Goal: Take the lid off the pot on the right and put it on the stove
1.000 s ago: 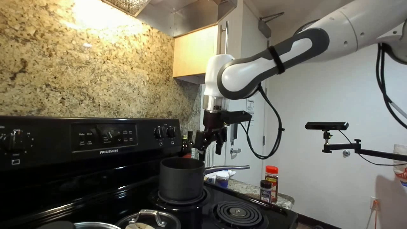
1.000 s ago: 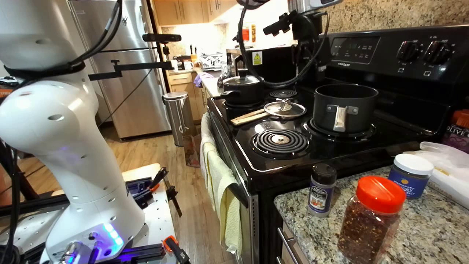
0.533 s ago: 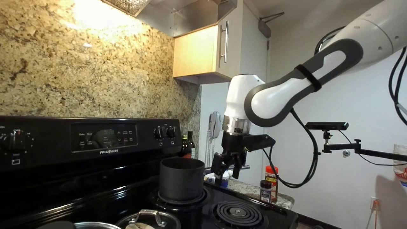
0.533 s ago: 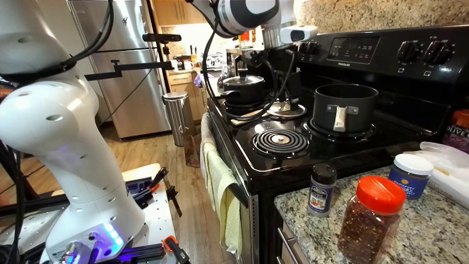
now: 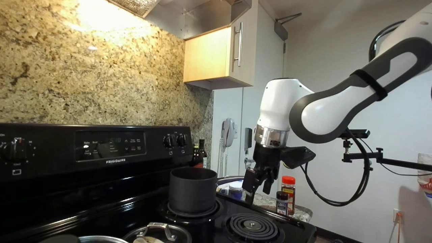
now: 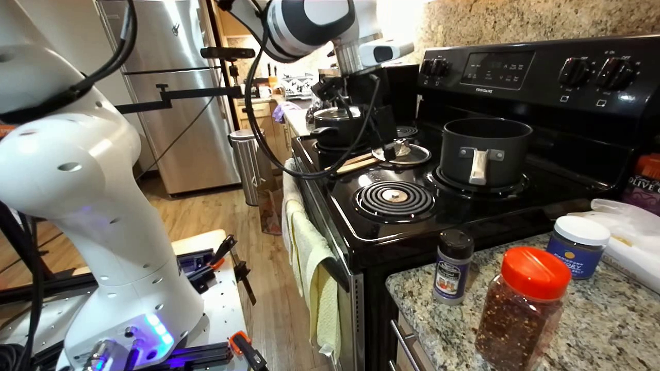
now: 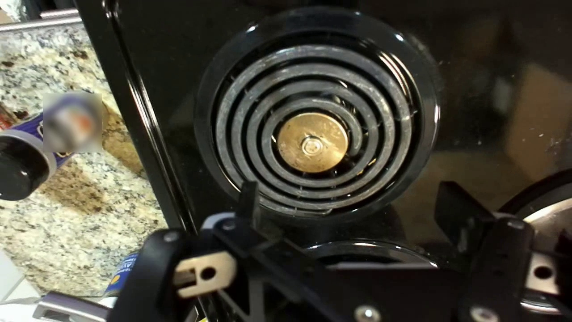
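The dark grey pot (image 5: 193,192) (image 6: 484,159) stands uncovered on a rear burner in both exterior views. Its metal handle (image 7: 67,308) shows in the wrist view. The clear lid (image 6: 412,156) with a silvery rim and metal handle lies on the black stove (image 6: 546,64) beside the pot; it also shows in an exterior view (image 5: 179,233). In the wrist view a silvery curved edge at the right may be the lid. My gripper (image 5: 258,195) (image 6: 389,150) (image 7: 351,197) is open and empty, above the stove near the bare front coil burner (image 7: 313,192). The stove's back panel (image 5: 155,136) stands behind.
A lidded black pot (image 6: 335,131) stands farther along the stove. Wooden utensils (image 6: 356,164) lie at the lid. A red-capped jar (image 6: 521,319), a dark-capped shaker (image 6: 451,268) and a blue jar (image 6: 577,252) stand on the granite counter beside the stove.
My gripper has moved down and away from beside the pot's top toward the stove's front burner. The pot and the lid have not moved.
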Action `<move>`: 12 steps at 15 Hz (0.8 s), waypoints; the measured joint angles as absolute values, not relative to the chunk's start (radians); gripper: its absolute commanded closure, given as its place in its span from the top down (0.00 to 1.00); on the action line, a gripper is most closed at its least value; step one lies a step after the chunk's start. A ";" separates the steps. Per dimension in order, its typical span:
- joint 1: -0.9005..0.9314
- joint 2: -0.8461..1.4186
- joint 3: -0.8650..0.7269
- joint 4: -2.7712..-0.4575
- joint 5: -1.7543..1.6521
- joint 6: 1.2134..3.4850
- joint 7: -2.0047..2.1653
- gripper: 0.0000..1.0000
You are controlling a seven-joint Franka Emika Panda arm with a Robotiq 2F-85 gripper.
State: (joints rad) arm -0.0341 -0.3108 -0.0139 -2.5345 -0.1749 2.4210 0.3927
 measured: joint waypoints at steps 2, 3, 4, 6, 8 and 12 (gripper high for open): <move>-0.041 -0.350 -0.004 -2.536 -0.175 2.378 0.393 1.00; -0.044 -0.369 0.000 -2.536 -0.175 2.351 0.393 1.00; -0.047 -0.385 0.002 -2.535 -0.175 2.327 0.393 1.00; -0.050 -0.408 0.003 -2.526 -0.171 2.269 0.390 1.00; -0.050 -0.417 0.003 -2.510 -0.164 2.228 0.372 1.00; -0.047 -0.413 -0.002 -2.470 -0.118 2.161 0.280 1.00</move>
